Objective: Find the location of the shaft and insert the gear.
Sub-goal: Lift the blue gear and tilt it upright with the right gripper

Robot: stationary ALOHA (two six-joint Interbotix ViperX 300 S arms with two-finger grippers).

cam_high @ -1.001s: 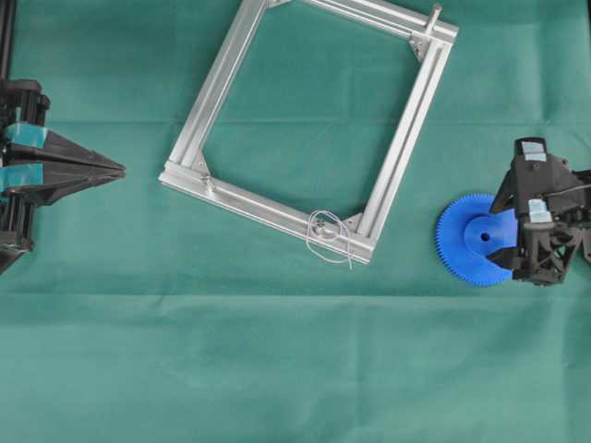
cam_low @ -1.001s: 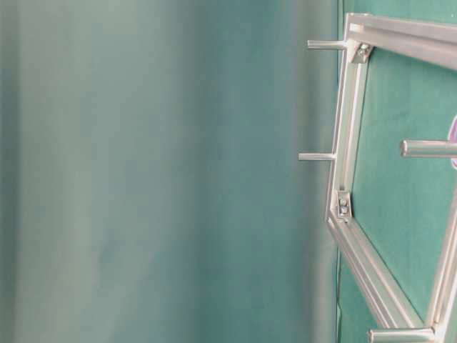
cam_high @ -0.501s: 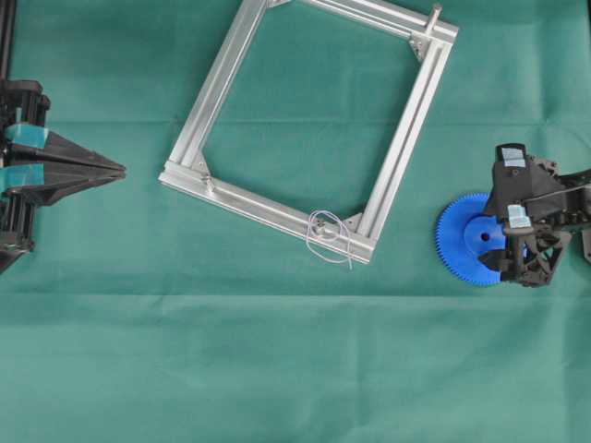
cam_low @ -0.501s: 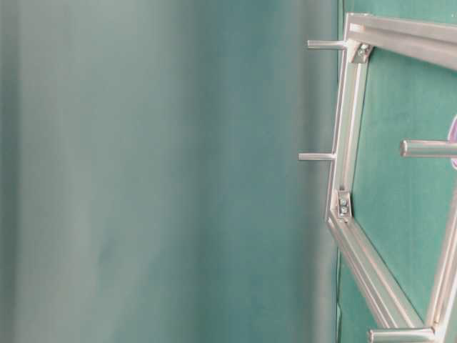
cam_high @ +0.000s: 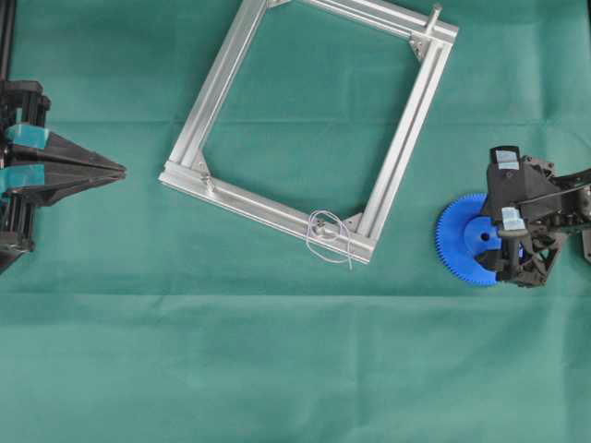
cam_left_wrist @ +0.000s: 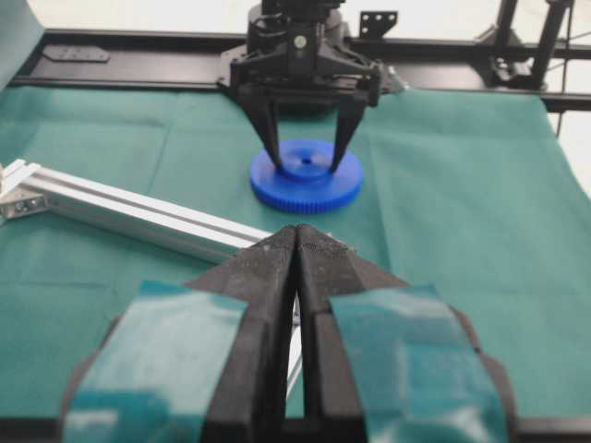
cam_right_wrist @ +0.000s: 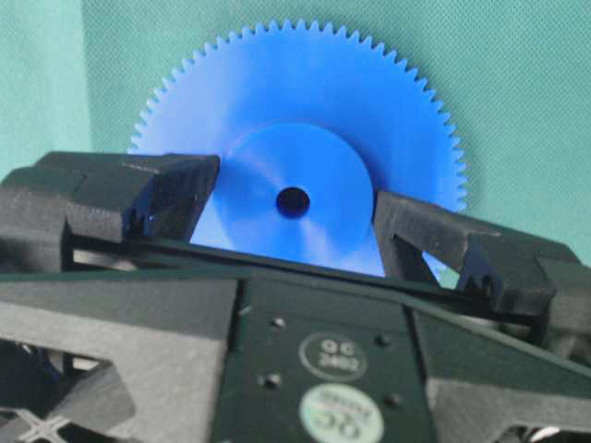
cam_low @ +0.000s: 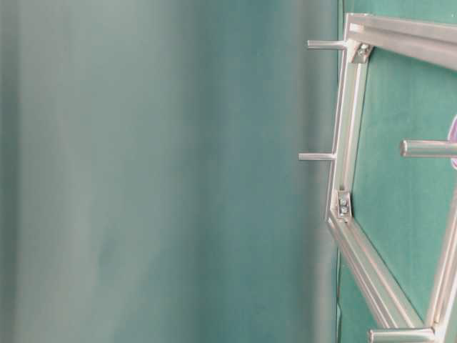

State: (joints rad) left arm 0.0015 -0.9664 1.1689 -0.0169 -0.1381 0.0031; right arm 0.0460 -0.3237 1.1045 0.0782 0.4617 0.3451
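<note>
Currently listed: one blue gear, lying flat on the green cloth at the right of the overhead view, teeth round its rim, raised hub and small centre hole facing up. Right claw: over the gear's right part, jaws spread wide, one black finger on each side of the hub; the right wrist view shows both fingertips right at the hub's edge, and the left wrist view shows the two tips pointing down onto or just above the disc face either side of the hub. Whether the tips touch the disc cannot be told; nothing is clamped. Left claw: at the left edge of the overhead view, well apart from everything, its two fingers pressed together to a point, holding nothing; teal tape on its fingers in its own camera. One silvery metal frame, four bars, lying on the cloth between the two arms. Shaft: a tiny metal pin at the frame's lower corner, ringed by a thin pale wire loop, well to the left of the gear. One taller peg, no wire, at the frame's upper right corner. Table-level view: frame bars and pegs only, neither claw nor gear in sight.
</note>
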